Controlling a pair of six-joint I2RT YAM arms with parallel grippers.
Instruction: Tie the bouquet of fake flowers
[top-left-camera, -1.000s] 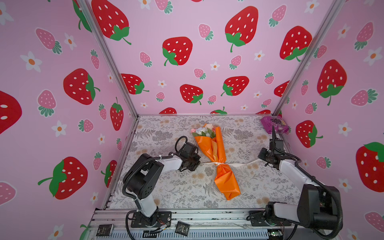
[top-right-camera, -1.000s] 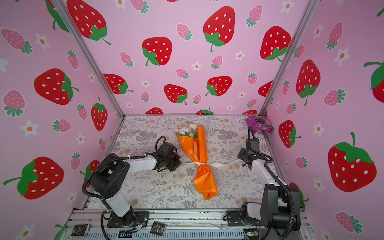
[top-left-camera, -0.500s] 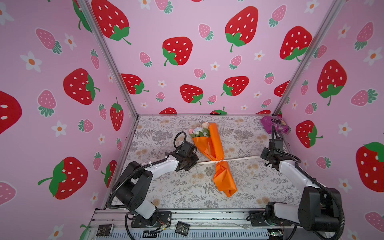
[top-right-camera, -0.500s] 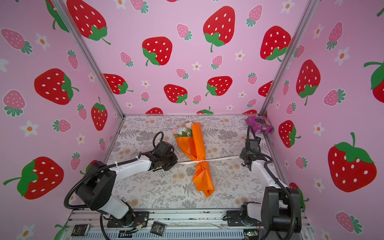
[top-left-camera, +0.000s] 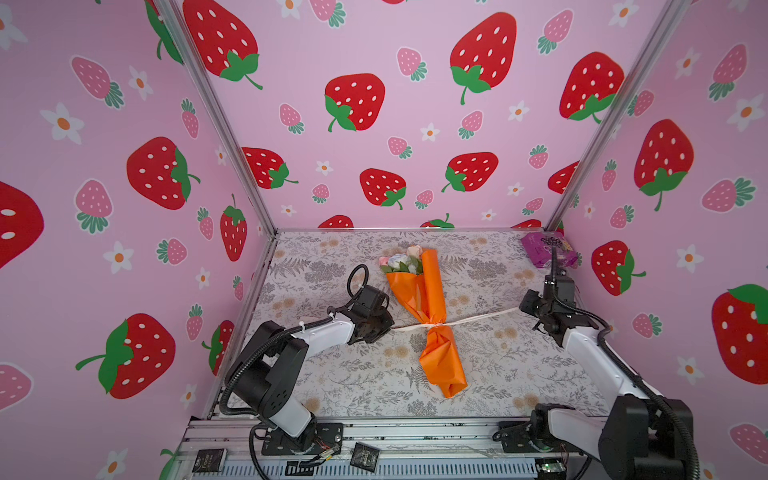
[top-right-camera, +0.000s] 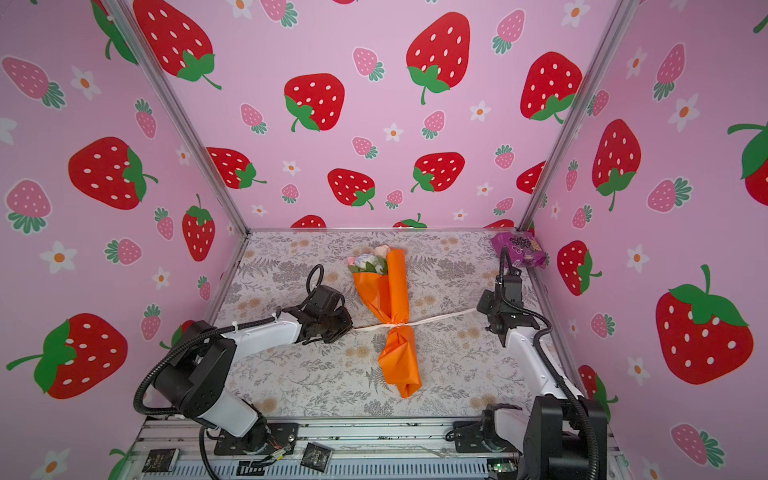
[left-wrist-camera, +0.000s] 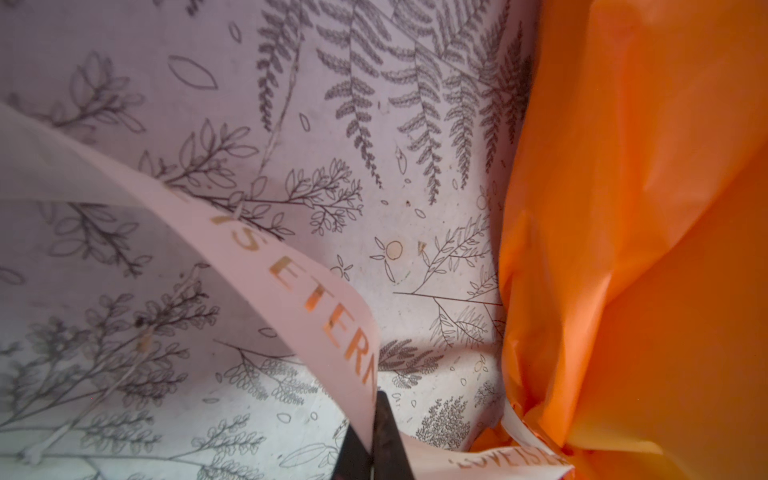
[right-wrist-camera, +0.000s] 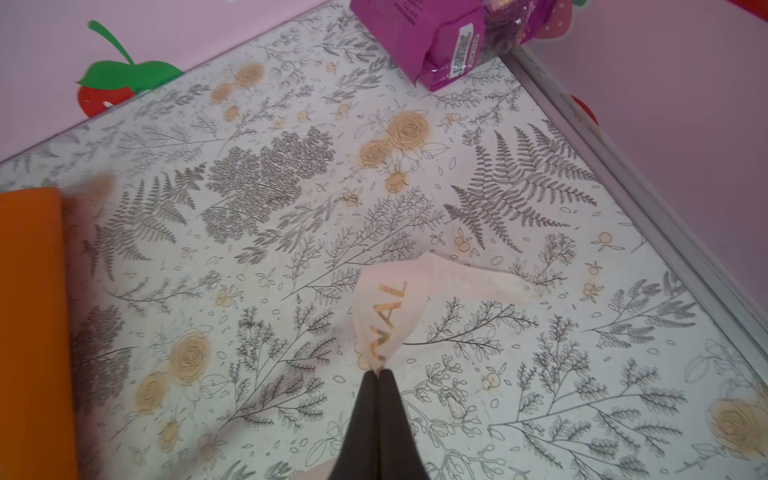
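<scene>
The bouquet of fake flowers (top-left-camera: 419, 291) (top-right-camera: 386, 291) lies mid-table in both top views, pink, white and peach heads (top-left-camera: 401, 261) toward the back wall, orange wrap (left-wrist-camera: 623, 249) (right-wrist-camera: 29, 311) pinched at its waist. A white ribbon with gold letters (top-left-camera: 478, 318) (top-right-camera: 440, 318) runs across that waist, stretched out to both sides. My left gripper (top-left-camera: 388, 326) (top-right-camera: 349, 326) (left-wrist-camera: 370, 419) is just left of the waist, its fingers together on the ribbon (left-wrist-camera: 291, 282). My right gripper (top-left-camera: 521, 307) (top-right-camera: 478, 307) (right-wrist-camera: 377, 372) holds the other end (right-wrist-camera: 390, 311), shut on it, near the right wall.
A small purple packet (top-left-camera: 546, 249) (top-right-camera: 519, 249) (right-wrist-camera: 449, 37) lies in the back right corner, behind the right arm. Pink strawberry walls close the table on three sides. A metal rail (top-left-camera: 374, 432) runs along the front edge by the arm bases.
The bouquet's waist is in about the same spot and the ribbon now runs straight between the two grippers. The left arm's elbow has dropped lower. The right gripper has risen a little.
</scene>
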